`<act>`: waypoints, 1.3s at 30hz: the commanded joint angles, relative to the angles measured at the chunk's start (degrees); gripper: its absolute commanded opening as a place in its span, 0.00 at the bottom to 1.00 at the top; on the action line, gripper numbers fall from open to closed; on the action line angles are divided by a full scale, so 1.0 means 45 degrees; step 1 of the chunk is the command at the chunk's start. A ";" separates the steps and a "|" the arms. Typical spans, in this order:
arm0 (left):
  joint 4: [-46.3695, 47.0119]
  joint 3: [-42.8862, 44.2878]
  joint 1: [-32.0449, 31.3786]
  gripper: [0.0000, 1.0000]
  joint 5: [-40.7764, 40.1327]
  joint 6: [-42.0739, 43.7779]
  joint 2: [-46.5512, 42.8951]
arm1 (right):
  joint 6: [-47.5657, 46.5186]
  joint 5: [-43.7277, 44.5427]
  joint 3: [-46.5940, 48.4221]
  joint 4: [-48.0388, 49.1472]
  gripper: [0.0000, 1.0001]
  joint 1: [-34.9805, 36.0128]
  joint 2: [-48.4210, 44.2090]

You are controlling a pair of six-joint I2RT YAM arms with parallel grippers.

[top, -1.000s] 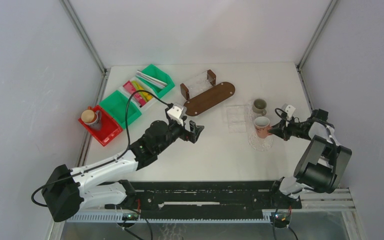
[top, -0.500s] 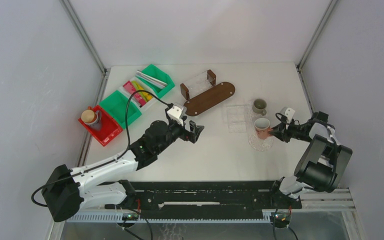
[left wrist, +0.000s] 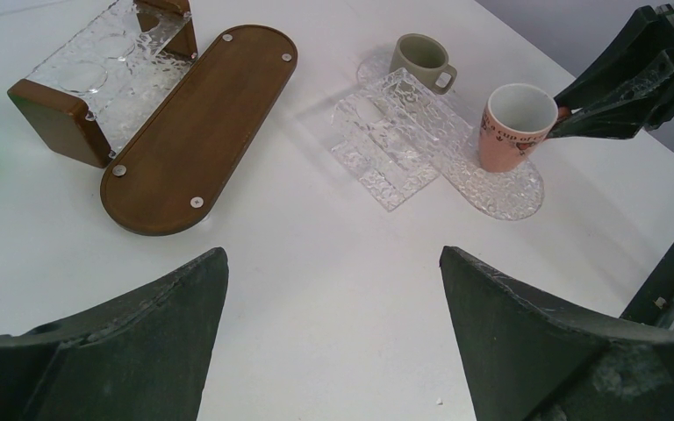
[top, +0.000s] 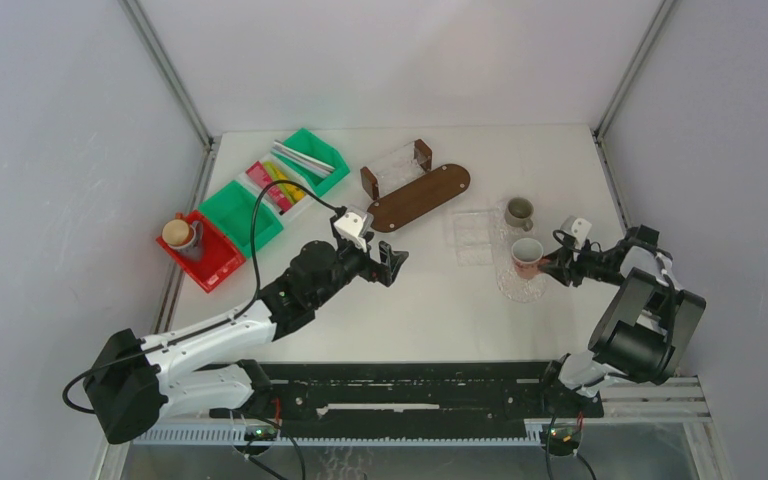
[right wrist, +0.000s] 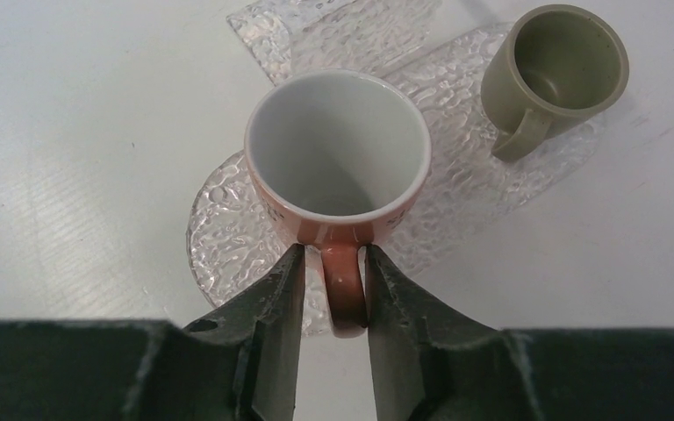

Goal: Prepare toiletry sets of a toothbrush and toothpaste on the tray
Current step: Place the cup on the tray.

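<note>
Pink mug [right wrist: 338,158]: stands upright and empty at the near end of the clear tray [right wrist: 219,228], its handle [right wrist: 344,294] pointing straight back into the right jaws.
Right gripper [right wrist: 333,256]: the jaws are parted a little and flank the handle. A thin gap shows on one side; whether the other pad touches it I cannot tell. Nothing is pinched.
Key relation: the mug lies dead ahead of the right jaws, axis vertical and handle in line with the fingers. A straight pull back would likely clear it without tipping.
Grey-green mug [right wrist: 562,66]: upright at the tray's far end, apart from the pink one, also empty.
Left gripper [left wrist: 332,254]: the jaws are spread wide and hold nothing, hovering above bare desk [top: 430,310] mid-field.
Nearer arm: right for the mugs; left for the supplies, by my reading.
Supplies: toothbrushes [top: 300,158] in the far green bin and tubes [top: 278,185] in the next one, at the left edge. No set looks filled yet.
Red bin [top: 215,265]: nearest the left wall, holding another cup.
Wooden board [left wrist: 197,132]: an oval lying between the bins and the tray, with a clear holder beside it.
Surface: white, flat and matte.
Room: pale walls on three sides.
</note>
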 commanded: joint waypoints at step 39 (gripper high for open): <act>0.0649 -0.0218 0.0037 0.95 0.0070 -0.0108 -0.0310 | 0.0185 -0.0447 0.0010 -0.0605 0.90 -0.0329 -0.1945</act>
